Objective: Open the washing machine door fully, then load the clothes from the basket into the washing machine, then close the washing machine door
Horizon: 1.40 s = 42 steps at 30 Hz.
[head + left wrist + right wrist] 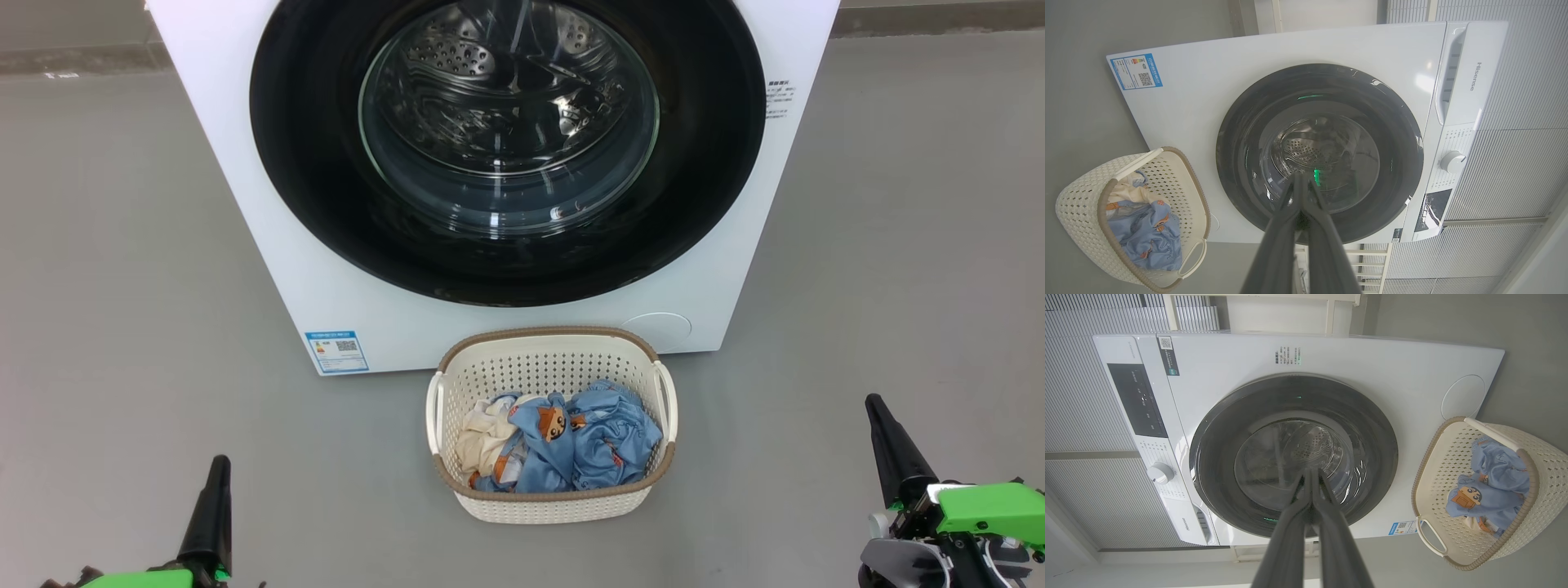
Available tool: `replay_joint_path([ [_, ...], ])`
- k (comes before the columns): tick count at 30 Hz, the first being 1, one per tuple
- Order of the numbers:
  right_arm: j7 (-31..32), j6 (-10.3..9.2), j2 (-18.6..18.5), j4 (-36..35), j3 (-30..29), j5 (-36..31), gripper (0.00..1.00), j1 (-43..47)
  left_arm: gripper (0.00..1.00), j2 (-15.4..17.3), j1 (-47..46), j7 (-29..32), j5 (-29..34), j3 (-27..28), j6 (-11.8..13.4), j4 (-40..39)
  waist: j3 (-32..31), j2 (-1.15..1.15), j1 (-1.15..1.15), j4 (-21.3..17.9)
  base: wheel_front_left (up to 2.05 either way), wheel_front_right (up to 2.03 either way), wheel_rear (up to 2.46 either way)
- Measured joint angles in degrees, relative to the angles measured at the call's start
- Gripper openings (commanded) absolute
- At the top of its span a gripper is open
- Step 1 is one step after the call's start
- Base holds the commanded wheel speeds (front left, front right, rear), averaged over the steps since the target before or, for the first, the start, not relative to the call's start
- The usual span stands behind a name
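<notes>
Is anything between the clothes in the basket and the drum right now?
Yes: the door is shut over the drum opening, so the clothes in the basket on the floor in front cannot go in yet. Nothing visible lies between the door and the left claw or the right claw.

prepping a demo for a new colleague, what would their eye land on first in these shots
The washing machine door, a glossy black ring around clear glass, shut, at top centre of the head view. In front of it on the grey floor stands the cream basket holding blue cartoon-print clothes. The left hand and right hand sit shut at the lower corners.
</notes>
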Motion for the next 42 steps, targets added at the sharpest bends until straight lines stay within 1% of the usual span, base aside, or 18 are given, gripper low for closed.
replay_joint_path([
  [2,0.0,0.00,0.0,0.0,0.0,0.0,0.00,0.0,0.00,0.0,0.0,0.0,0.0,0.0,0.0,0.0,0.0,0.00,0.00,0.0,0.00,0.00,0.00],
  [3,0.0,0.00,0.0,0.0,0.0,0.0,1.00,0.0,1.00,0.0,0.0,0.0,0.0,0.0,0.0,0.0,0.0,0.00,0.00,0.0,0.00,0.00,0.00],
  [10,0.0,-0.01,1.2,3.2,0.2,0.0,1.00,2.7,1.00,-1.0,2.5,0.0,0.0,-0.3,0.1,2.8,0.1,0.00,0.00,0.0,0.00,0.00,0.00],
  [14,-0.5,-0.01,1.2,3.0,0.5,0.0,1.00,2.7,1.00,-1.0,2.5,-0.5,0.0,-0.5,0.1,2.7,-0.1,0.00,0.12,0.1,0.00,0.00,0.00],
  [16,-0.8,-0.01,1.2,2.8,0.8,0.0,1.00,2.7,1.00,-1.0,2.5,-0.7,0.0,-0.7,0.1,2.5,-0.1,0.00,0.10,0.1,0.00,0.00,0.00],
  [18,-1.3,-0.01,1.2,2.5,1.3,0.0,1.00,2.7,1.00,-1.0,2.5,-1.1,0.0,-0.9,0.1,2.1,0.0,0.00,0.02,0.1,0.00,0.00,0.00],
  [33,-3.6,-0.01,0.7,0.6,3.7,-0.6,1.00,2.5,1.00,-0.2,2.1,-3.9,2.5,-2.9,0.1,1.1,0.0,0.00,0.00,0.0,0.00,0.00,0.00],
  [37,-4.4,-0.01,0.4,0.0,4.4,-1.4,1.00,1.8,1.00,0.2,1.6,-4.7,3.4,-3.5,0.1,0.7,0.0,0.00,0.01,0.0,0.00,0.00,0.00],
  [42,-5.5,-0.01,-0.2,-0.1,5.8,-3.8,1.00,1.4,1.00,0.4,1.5,-5.6,4.6,-4.2,0.1,0.4,-0.1,0.00,0.00,0.0,0.00,0.00,0.00],
])
